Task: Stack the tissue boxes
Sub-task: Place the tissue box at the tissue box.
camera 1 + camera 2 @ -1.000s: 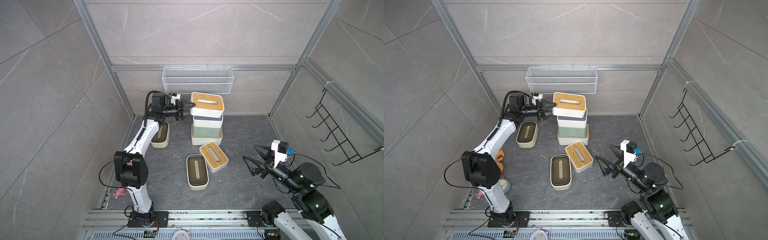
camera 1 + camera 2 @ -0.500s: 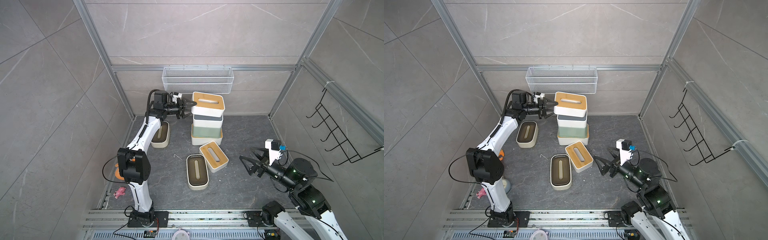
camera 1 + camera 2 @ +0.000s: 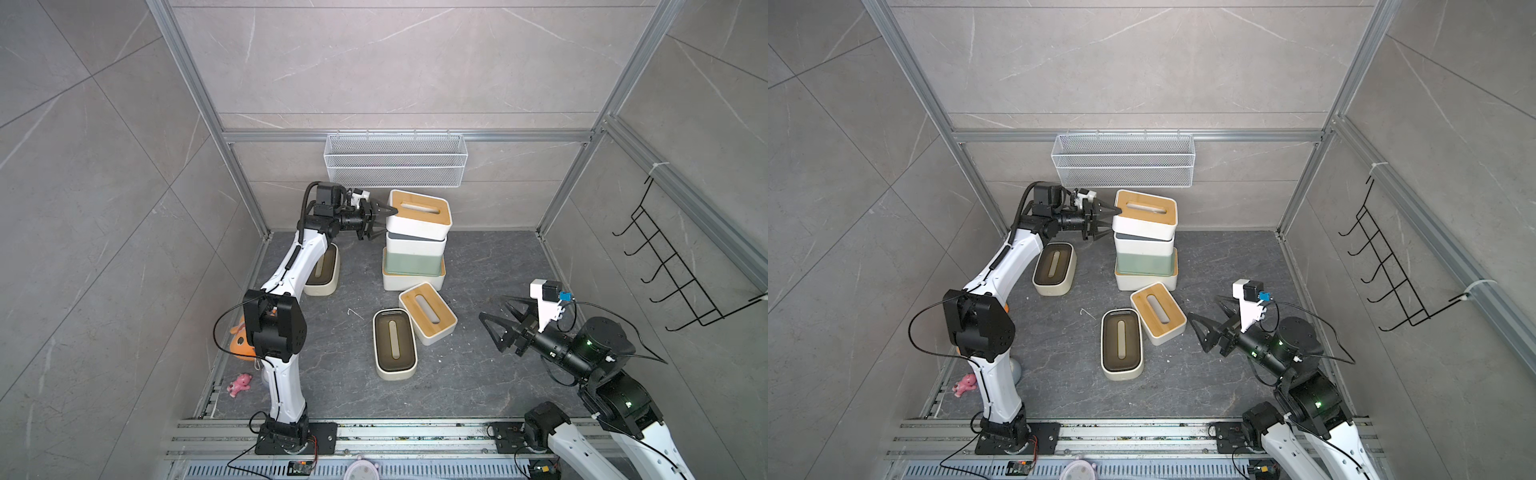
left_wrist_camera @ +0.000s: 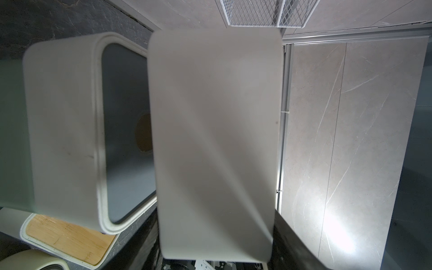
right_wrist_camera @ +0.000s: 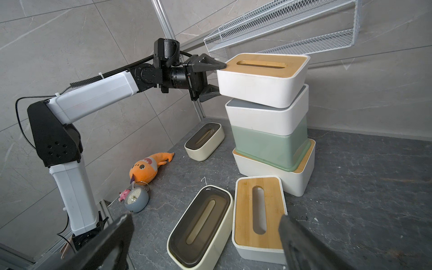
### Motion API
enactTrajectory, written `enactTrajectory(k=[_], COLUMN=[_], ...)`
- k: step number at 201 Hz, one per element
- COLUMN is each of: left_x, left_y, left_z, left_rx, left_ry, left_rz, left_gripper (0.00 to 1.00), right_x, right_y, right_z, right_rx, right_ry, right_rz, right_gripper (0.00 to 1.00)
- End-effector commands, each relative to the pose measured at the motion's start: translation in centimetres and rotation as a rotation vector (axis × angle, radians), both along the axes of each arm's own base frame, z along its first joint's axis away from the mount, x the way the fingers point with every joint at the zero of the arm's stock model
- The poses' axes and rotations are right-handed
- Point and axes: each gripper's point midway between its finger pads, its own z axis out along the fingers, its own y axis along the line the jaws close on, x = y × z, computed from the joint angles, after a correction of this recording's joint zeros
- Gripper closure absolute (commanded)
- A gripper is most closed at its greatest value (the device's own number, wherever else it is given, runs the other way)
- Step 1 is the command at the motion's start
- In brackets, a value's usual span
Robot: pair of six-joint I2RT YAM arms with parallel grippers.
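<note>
Soft, even light filled both top views, sharp throughout. Left wrist view was mushy: the white box [image 4: 210,140] sat too close, all blur, glare blazing on the wall tile [image 4: 336,217]. Right wrist view bowed at its edges, right gripper [image 5: 204,217] fingers [image 5: 102,245] smeared

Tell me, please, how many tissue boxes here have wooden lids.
3. The top box of the stack, held by the left gripper; the bottom box of that stack; the loose box on the floor in front of it. None looks hidden.
</note>
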Motion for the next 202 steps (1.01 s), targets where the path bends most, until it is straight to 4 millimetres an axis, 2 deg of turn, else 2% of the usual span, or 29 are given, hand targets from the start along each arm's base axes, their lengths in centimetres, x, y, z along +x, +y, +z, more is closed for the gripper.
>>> enactTrajectory(k=[1, 44, 89, 135, 202], left_x=[-0.7, -0.6, -0.5, -0.5, -0.2], left_y=[-0.4, -0.3, -0.1, 0.1, 0.5], left_z=[3.7, 3.1, 2.9, 2.7, 2.1], left_rx=[-0.033, -0.019, -0.011, 0.007, 0.032], left_ry=[-0.134, -0.123, -0.121, -0.128, -0.114], left_rz=[-0.042, -0.036, -0.028, -0.016, 0.003], left_gripper=[0.75, 0.71, 0.55, 0.43, 0.35], right_x=[-0.3, -0.1, -0.1, -0.1, 0.0], right_y=[-0.3, -0.1, -0.2, -0.2, -0.2], right_z=[0.8, 0.6, 0.6, 0.4, 0.2], right_rx=[0.009, 0.008, 0.010, 0.015, 0.016], right_ry=[-0.008, 0.002, 0.003, 0.011, 0.017], right_rz=[-0.010, -0.008, -0.011, -0.010, -0.012], right_gripper=[0.00, 0.00, 0.00, 0.00, 0.00])
